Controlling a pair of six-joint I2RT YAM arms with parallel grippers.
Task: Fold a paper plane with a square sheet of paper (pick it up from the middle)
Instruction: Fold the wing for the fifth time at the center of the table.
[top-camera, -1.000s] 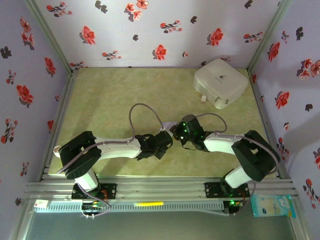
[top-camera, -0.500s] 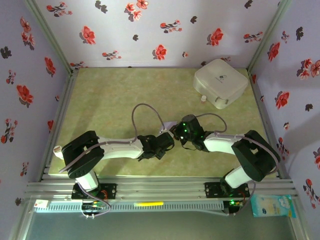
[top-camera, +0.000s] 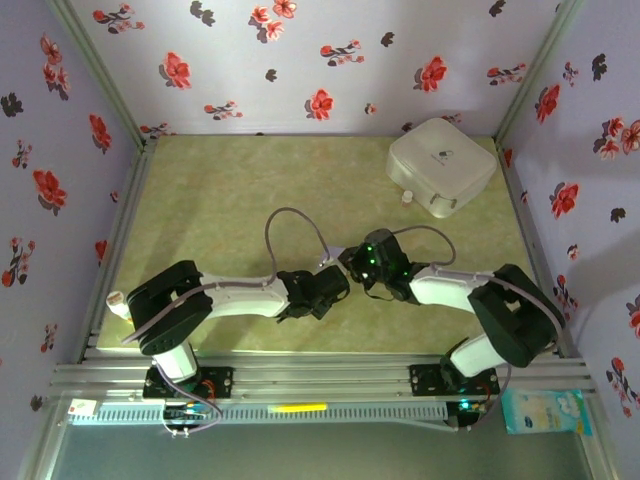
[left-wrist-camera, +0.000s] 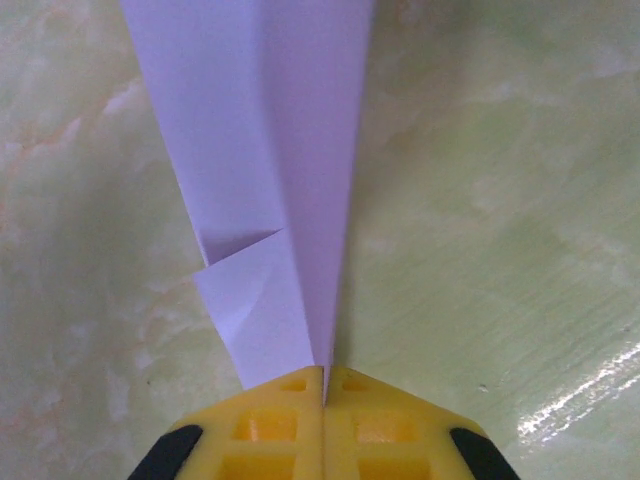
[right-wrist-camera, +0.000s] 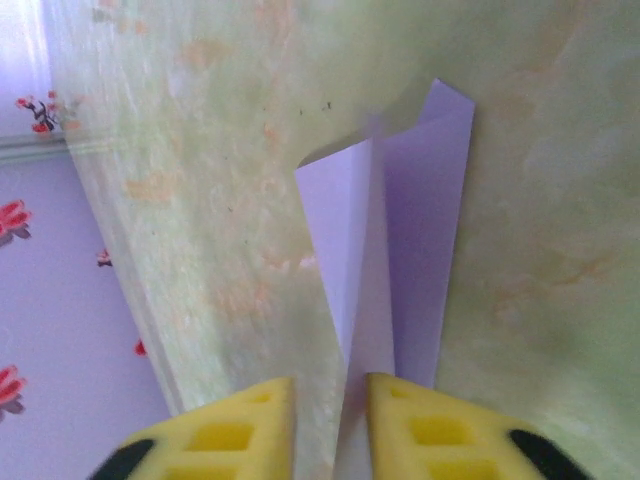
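The square sheet of paper is folded into a narrow lavender paper plane (left-wrist-camera: 290, 150) with a centre crease, held just above the green table. My left gripper (left-wrist-camera: 324, 385) is shut on one end, its yellow fingers pressed together on the crease. In the right wrist view the paper plane (right-wrist-camera: 400, 250) spreads two flaps. Its crease runs down between the parted fingers of my right gripper (right-wrist-camera: 330, 400), which stands open. From above, the left gripper (top-camera: 335, 283) and the right gripper (top-camera: 350, 266) meet tip to tip at the table's middle front.
A white rounded box (top-camera: 441, 166) stands at the back right of the table (top-camera: 220, 200), with a small white piece (top-camera: 407, 197) beside it. Floral walls close in the left, back and right sides.
The left gripper has closed onto the paper. The right gripper's fingers have parted from shut. Both arms stay nearly where they were.
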